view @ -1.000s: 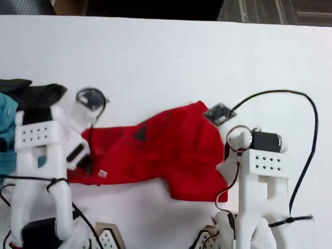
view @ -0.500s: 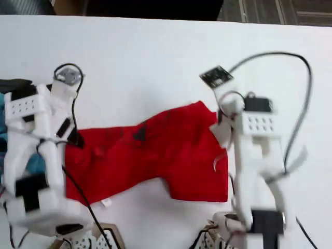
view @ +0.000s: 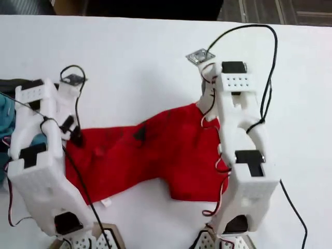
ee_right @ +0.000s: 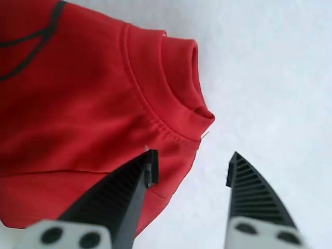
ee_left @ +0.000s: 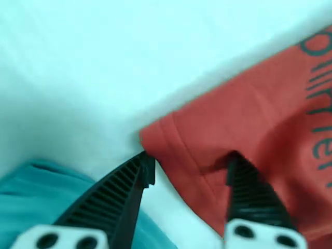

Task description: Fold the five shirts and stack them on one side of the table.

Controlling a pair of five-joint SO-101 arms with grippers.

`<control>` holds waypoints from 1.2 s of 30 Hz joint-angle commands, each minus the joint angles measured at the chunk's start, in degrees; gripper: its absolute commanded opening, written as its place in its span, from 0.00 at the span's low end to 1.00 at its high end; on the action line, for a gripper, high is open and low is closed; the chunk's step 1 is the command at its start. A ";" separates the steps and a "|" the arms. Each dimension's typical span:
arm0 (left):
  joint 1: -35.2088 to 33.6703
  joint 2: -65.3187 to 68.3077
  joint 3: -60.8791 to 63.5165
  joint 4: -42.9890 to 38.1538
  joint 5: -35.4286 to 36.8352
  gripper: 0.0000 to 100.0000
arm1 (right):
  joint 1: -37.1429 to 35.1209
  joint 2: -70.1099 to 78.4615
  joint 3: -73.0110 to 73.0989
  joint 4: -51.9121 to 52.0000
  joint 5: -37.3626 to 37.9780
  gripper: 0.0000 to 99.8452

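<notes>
A red shirt [view: 155, 153] lies spread across the middle of the white table [view: 145, 52], its dark print up. My left gripper [view: 75, 136] is at the shirt's left end, open, and in the left wrist view [ee_left: 191, 165] it straddles the red hem corner [ee_left: 171, 140]. My right gripper [view: 207, 111] is at the shirt's far right corner. In the right wrist view [ee_right: 192, 163] it stands open just off the ribbed collar [ee_right: 181, 72], one finger over red cloth, the other over bare table.
A teal shirt [view: 6, 111] and a black shirt [view: 15, 85] lie bunched at the table's left edge; the teal cloth [ee_left: 31, 192] sits close behind my left gripper. A black cable [view: 267, 67] loops off the right arm. Bare table stretches beyond the red shirt.
Both arms have stretched away from the front edge, bringing the grippers to the shirt's far left and far right corners. The shirt's near left corner has spread toward the front.
</notes>
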 commanded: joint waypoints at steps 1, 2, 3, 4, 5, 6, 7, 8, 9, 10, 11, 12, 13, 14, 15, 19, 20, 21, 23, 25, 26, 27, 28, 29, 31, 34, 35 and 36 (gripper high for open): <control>-0.44 0.79 -4.88 2.11 0.62 0.06 | -0.31 0.75 -3.34 0.22 -0.35 0.22; -0.44 1.23 -5.41 2.20 0.62 0.03 | -0.31 0.84 -3.43 0.04 -0.35 0.22; -0.44 1.58 -5.85 2.20 0.62 0.02 | -0.40 0.92 -3.43 0.04 -0.35 0.22; -0.44 1.93 -6.11 2.20 0.62 0.03 | -0.48 0.92 -3.43 -0.04 -0.35 0.22; -0.35 2.20 -6.11 2.20 0.62 0.03 | -0.48 0.92 -3.43 -0.04 -0.35 0.22; -0.26 2.46 -6.11 2.11 0.62 0.03 | -0.48 1.01 -3.43 -0.04 -0.35 0.22; 0.26 2.55 -6.11 2.11 0.62 0.02 | -0.48 1.01 -3.43 -0.04 -0.35 0.22; 0.70 2.64 -6.11 2.11 0.62 0.02 | -0.40 1.01 -3.43 -0.04 -0.35 0.22; 1.32 2.55 -6.11 2.11 0.62 0.02 | -0.40 1.10 -3.43 -0.04 -0.35 0.22; 2.02 2.20 -6.20 2.02 0.62 0.02 | -0.40 1.10 -3.34 -0.04 -0.35 0.22; 2.81 2.02 -6.37 2.02 0.62 0.02 | -0.40 1.10 -3.34 -0.04 -0.35 0.22; 3.52 2.02 -7.43 2.29 0.88 0.02 | -0.31 1.10 -3.25 -0.04 -0.35 0.22; 4.04 2.02 -8.84 2.81 2.02 0.02 | -0.22 1.10 -3.16 -0.04 -0.35 0.22; 4.31 2.02 -10.95 3.43 3.78 0.02 | -0.13 1.10 -3.16 -0.04 -0.35 0.22; 4.48 2.02 -13.23 4.31 5.10 0.02 | -0.04 1.10 -3.08 -0.04 -0.35 0.22; 4.57 2.64 -23.60 8.44 7.12 0.02 | -0.04 1.19 -2.99 -0.13 -0.35 0.22; 4.57 2.64 -25.45 9.05 7.12 0.02 | -0.13 1.19 -2.99 -0.13 -0.35 0.22; 4.57 2.64 -26.77 9.67 7.12 0.02 | -0.22 1.19 -2.99 -0.13 -0.35 0.22; 4.66 2.73 -28.00 9.93 7.03 0.02 | -0.31 1.19 -2.99 -0.57 -0.35 0.22; 4.66 2.73 -28.00 9.41 7.03 0.02 | -0.31 1.19 -2.99 -0.92 -0.35 0.22; 4.66 2.81 -28.00 9.14 7.03 0.02 | -0.22 1.19 -2.99 -1.01 -0.35 0.22; 4.92 2.99 -28.00 8.62 7.12 0.02 | -0.22 1.19 -2.99 -1.19 -0.35 0.22; 5.27 3.52 -28.44 8.26 7.12 0.02 | -0.13 1.19 -2.99 -1.19 -0.35 0.22; 5.54 3.60 -28.62 8.00 7.21 0.02 | -0.13 1.19 -2.99 -1.19 -0.35 0.22; 6.77 3.87 -30.02 8.09 8.53 0.02 | -0.13 1.19 -2.99 -1.19 -0.35 0.22; 8.00 4.22 -34.42 11.43 11.25 0.02 | -0.04 1.19 -2.99 -0.92 -0.35 0.22; 8.09 4.48 -35.38 12.22 11.34 0.02 | -0.04 1.19 -2.99 -0.84 -0.35 0.22; 8.18 4.66 -35.30 12.31 11.34 0.03 | -0.04 1.19 -2.99 -0.84 -0.35 0.22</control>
